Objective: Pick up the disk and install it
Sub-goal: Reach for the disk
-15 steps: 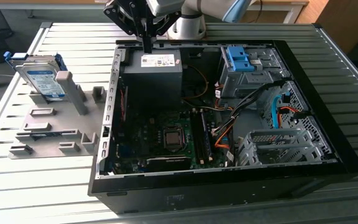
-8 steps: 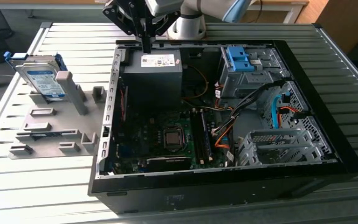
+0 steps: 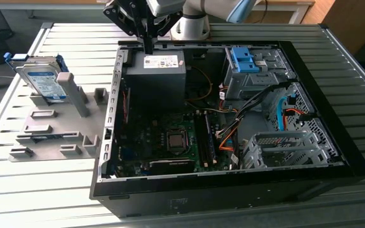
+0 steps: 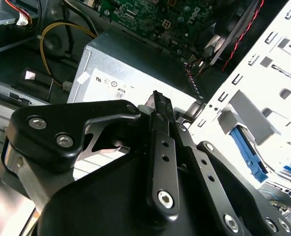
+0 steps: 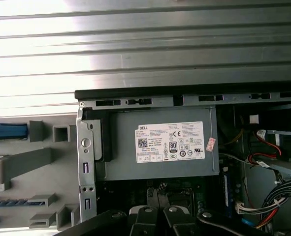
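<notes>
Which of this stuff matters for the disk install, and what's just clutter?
Job:
disk, leaning on the grey fixture
gripper, over the power supply
open computer case, the likely install target

Lying about:
power supply
bare blue bracket inside the case

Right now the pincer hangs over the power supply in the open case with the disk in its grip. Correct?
Not quite. The pincer does hang over the power supply in the open case, but it holds nothing. The disk stands in the grey fixture beside the case, on the exterior view's left. The exterior view shows this.
</notes>
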